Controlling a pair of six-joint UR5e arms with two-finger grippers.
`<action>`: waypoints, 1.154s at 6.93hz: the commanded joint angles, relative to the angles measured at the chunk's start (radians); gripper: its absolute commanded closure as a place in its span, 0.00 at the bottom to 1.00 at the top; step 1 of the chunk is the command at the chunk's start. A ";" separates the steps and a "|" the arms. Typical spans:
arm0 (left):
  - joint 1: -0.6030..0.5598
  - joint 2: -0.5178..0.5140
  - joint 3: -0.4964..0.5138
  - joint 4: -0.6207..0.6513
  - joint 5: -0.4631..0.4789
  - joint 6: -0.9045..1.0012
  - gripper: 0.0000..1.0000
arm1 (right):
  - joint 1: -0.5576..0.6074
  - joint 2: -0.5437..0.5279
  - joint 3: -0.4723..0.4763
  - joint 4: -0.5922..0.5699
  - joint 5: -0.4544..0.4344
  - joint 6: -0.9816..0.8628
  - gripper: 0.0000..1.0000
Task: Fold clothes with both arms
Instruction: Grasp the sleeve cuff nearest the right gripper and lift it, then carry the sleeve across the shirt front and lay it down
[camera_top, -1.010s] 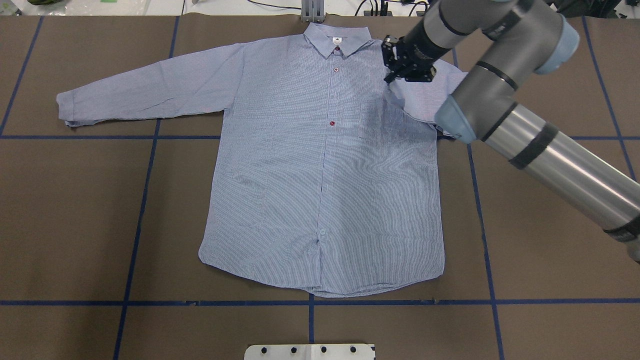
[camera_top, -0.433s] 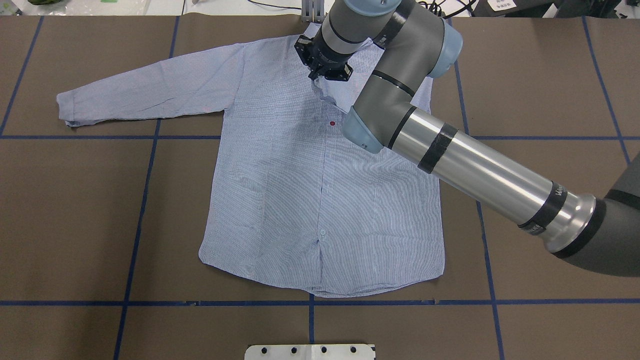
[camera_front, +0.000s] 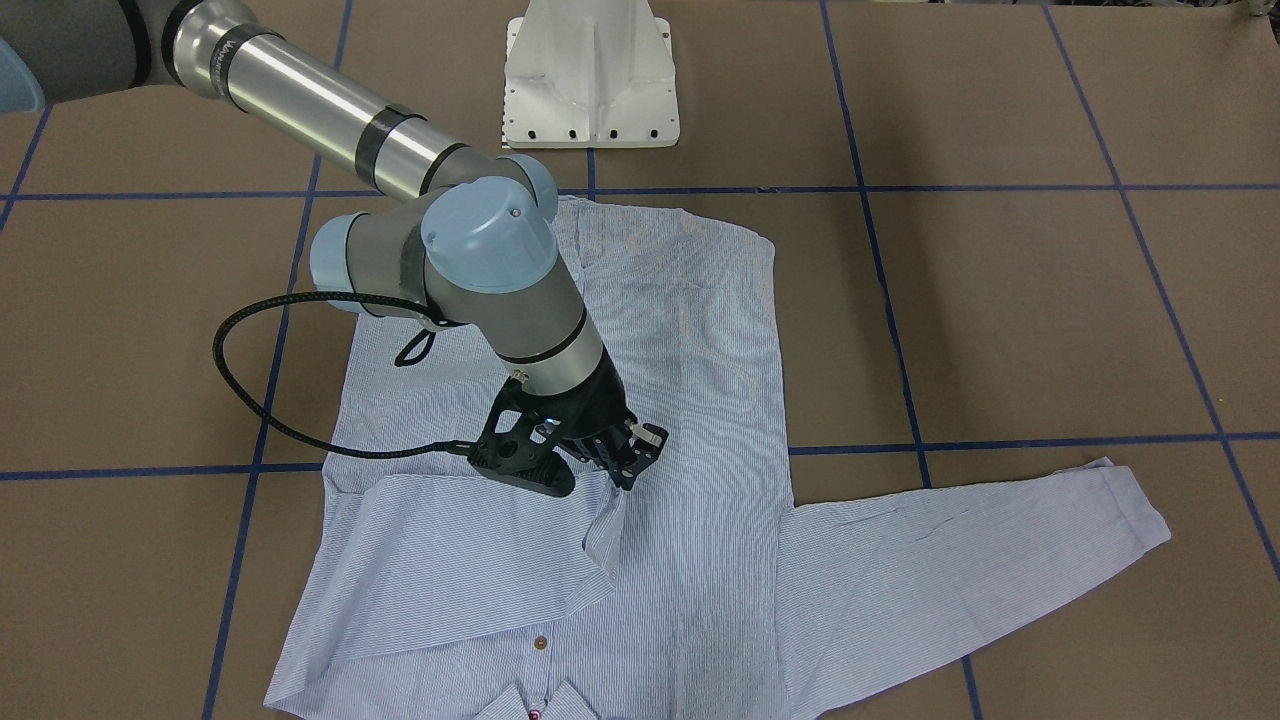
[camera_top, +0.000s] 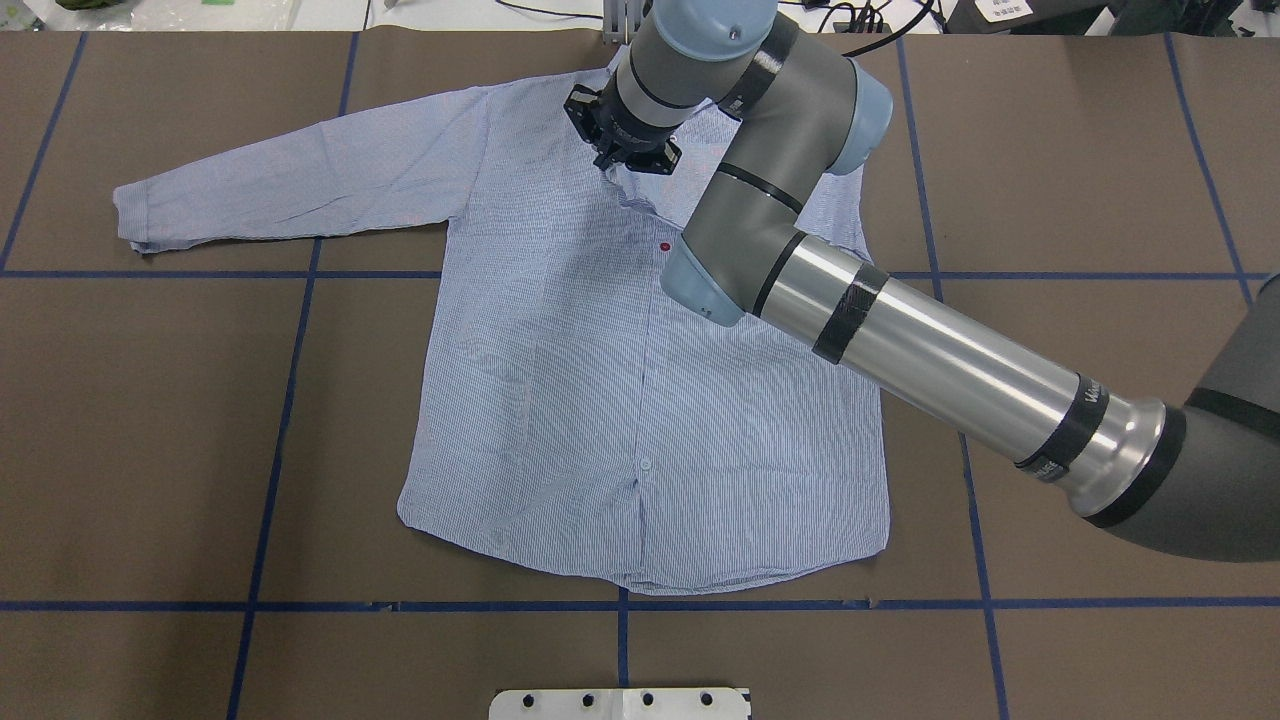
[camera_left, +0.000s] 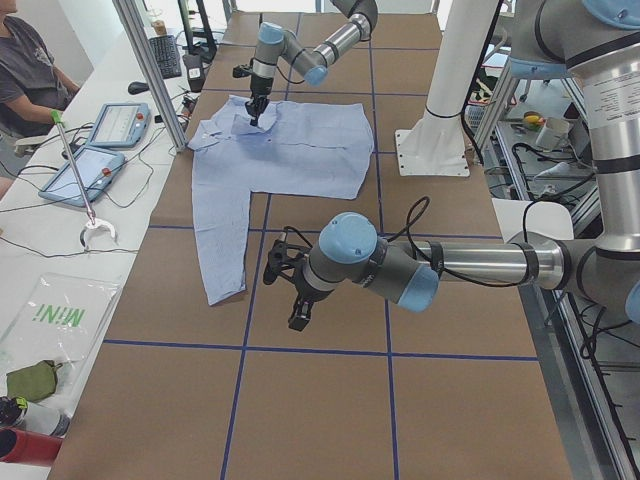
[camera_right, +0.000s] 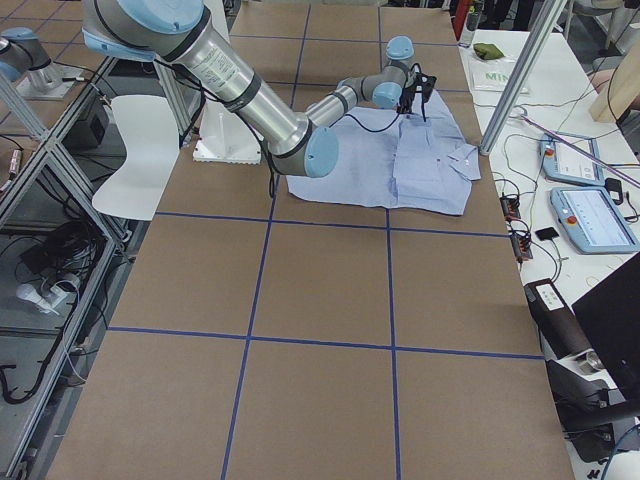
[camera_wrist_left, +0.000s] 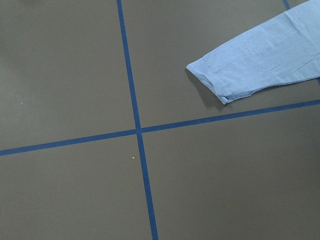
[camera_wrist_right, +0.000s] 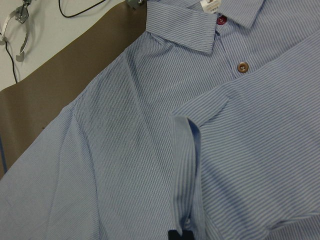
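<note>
One sleeve (camera_front: 450, 540) lies folded across the shirt (camera_front: 690, 330), pinched by the right gripper (camera_front: 625, 476); the other sleeve (camera_front: 970, 530) and body await folding; the left gripper (camera_left: 295, 310) is open.

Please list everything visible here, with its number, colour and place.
table: one, brown, blue tape lines
shirt: one, light-blue striped, flat at centre, one sleeve folded across chest
pedestal base: one, white, robot's table edge
tablets: two, grey-blue, side bench
person: one, dark top, beside that bench
right arm: one, silver-grey, over the shirt
right tool: one, black, shut on the shirt's folded sleeve
left arm: one, silver-grey, over bare table
left tool: one, black, near the other cuff
</note>
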 joint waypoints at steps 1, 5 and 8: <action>0.000 0.005 0.000 0.000 -0.004 0.000 0.01 | -0.030 0.050 -0.064 0.044 -0.090 0.036 1.00; 0.002 0.005 0.002 0.000 -0.015 -0.002 0.01 | -0.073 0.067 -0.100 0.080 -0.195 0.068 0.30; 0.011 0.003 0.005 -0.012 -0.107 -0.014 0.02 | -0.140 0.099 -0.112 0.079 -0.282 0.105 0.00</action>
